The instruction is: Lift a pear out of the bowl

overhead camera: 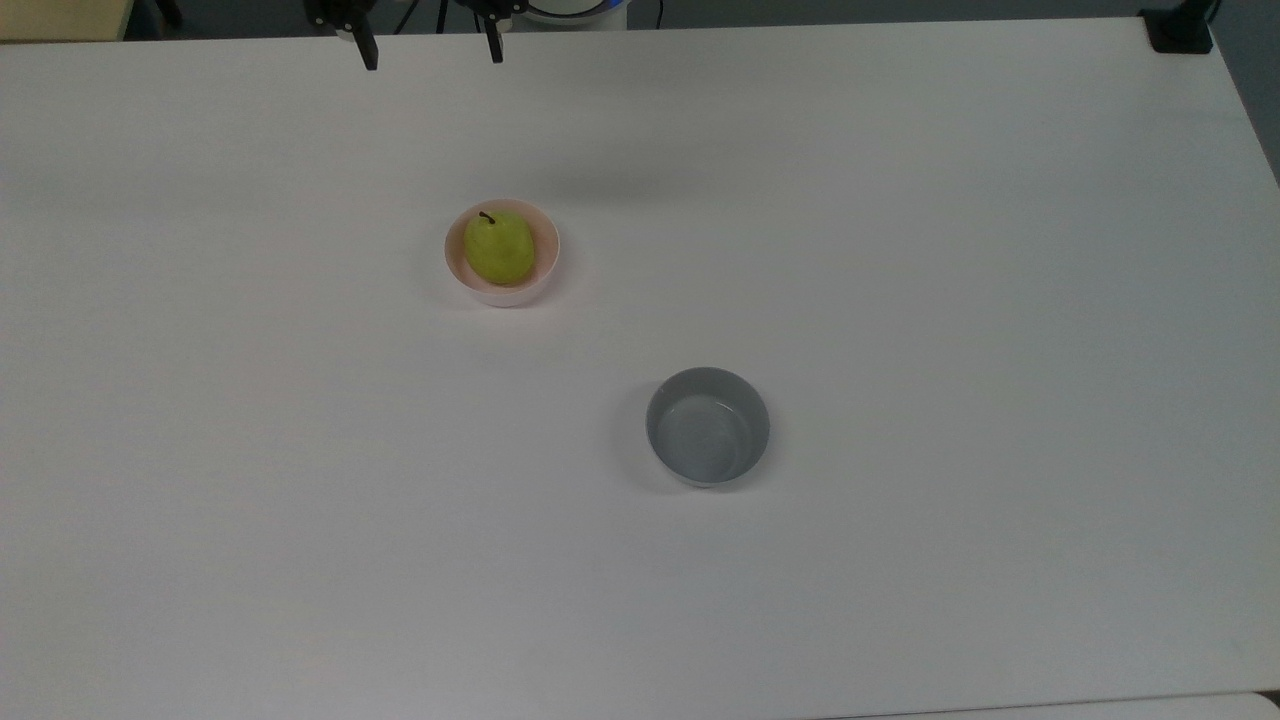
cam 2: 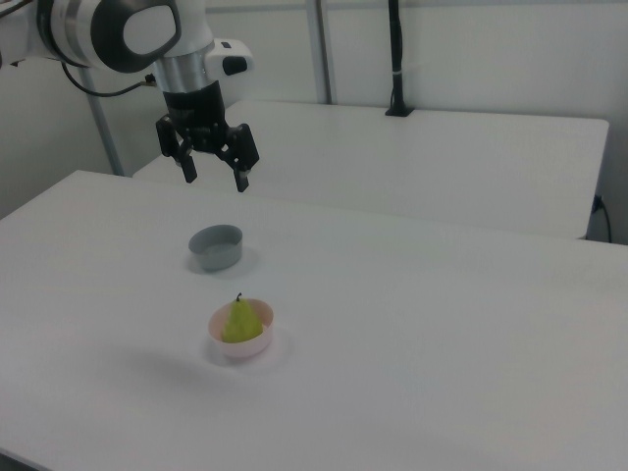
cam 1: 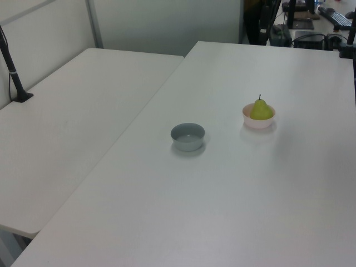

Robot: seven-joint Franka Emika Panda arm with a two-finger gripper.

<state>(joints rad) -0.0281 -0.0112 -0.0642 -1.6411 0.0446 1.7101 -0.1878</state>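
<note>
A small yellow-green pear with a dark stem stands upright in the pale pink bowl on the white table. My gripper hangs open high above the table with nothing between its two black fingers. In the top view it is at the upper edge, well above the bowl. In the right view it hovers up and to the left of the pear, far apart from it.
An empty grey bowl stands on the table apart from the pink one. A second white table adjoins it, with a black pole clamped at its far edge.
</note>
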